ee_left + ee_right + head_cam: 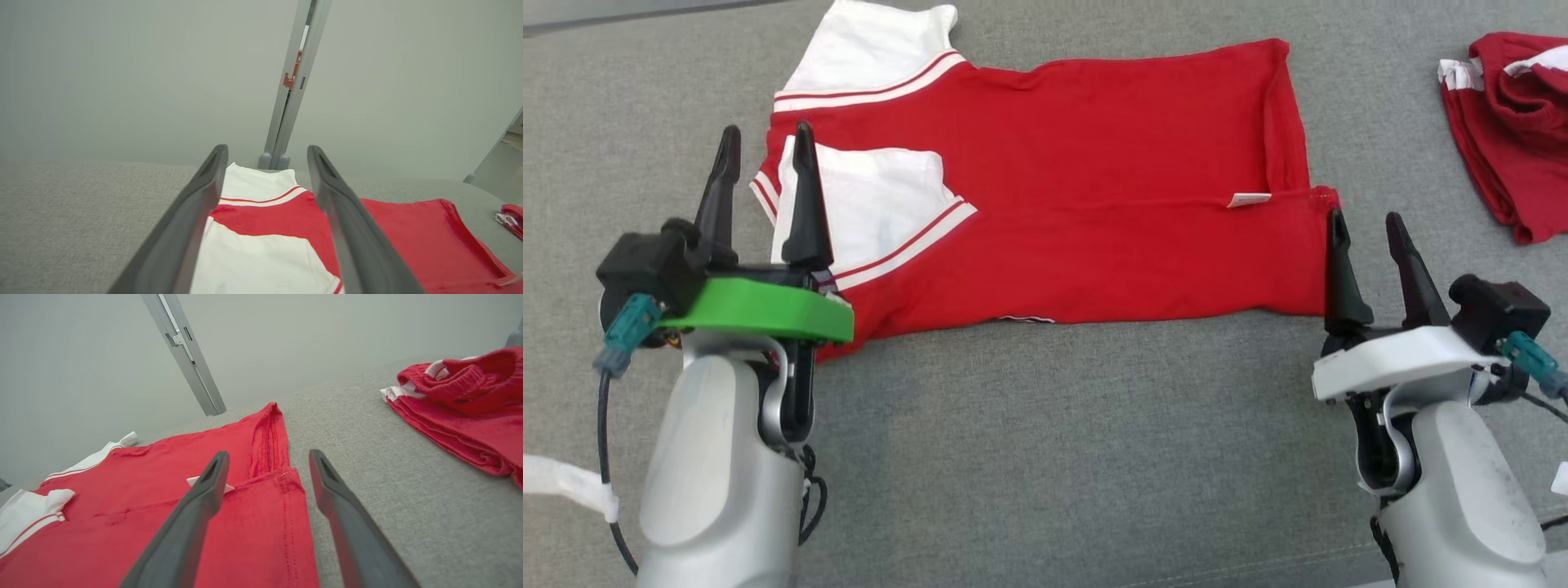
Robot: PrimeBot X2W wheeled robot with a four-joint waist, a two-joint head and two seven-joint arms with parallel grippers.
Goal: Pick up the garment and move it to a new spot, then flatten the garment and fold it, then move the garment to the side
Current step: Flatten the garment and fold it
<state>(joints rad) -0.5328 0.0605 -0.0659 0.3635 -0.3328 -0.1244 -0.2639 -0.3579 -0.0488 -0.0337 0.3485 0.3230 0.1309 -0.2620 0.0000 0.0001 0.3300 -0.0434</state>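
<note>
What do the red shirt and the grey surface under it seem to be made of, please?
The red shirt looks like soft matte knit fabric, probably cotton jersey: it creases and has stitched hems. The grey surface looks like matte woven textile, perhaps upholstery: a fine flecked weave shows in the right wrist view.

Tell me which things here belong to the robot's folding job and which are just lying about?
In the job: the red shirt with white sleeves, folded over once; the left gripper and right gripper, both open at its two ends.
Lying about: the bundled red garment at the right; the grey post behind.
</note>
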